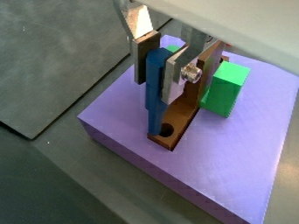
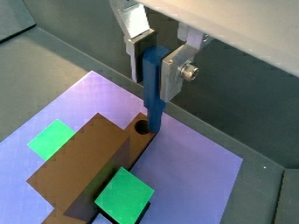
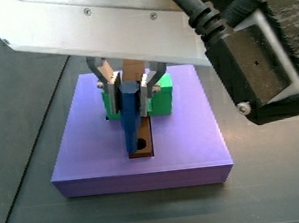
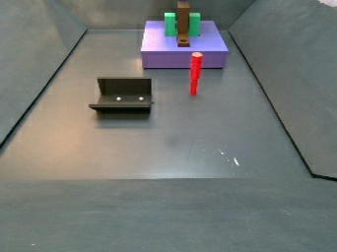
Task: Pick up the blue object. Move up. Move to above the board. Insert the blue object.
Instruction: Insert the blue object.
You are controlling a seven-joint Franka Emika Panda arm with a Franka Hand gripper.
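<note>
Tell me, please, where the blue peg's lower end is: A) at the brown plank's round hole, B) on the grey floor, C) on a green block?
A: in a wrist view the claw holds the blue peg upright, its tip at the plank's hole.

A purple slab (image 3: 184,150) lies on the grey bench (image 4: 171,138). Two green blocks (image 2: 52,138) (image 2: 122,194) stand on it, well apart. The dark fixture (image 4: 121,95) sits on the bench, apart from the slab.

Grey floor (image 4: 171,138) bears purple slab (image 4: 165,57), fixture (image 4: 122,95), upright red peg (image 4: 195,74); gripper (image 1: 162,66) above slab.
</note>
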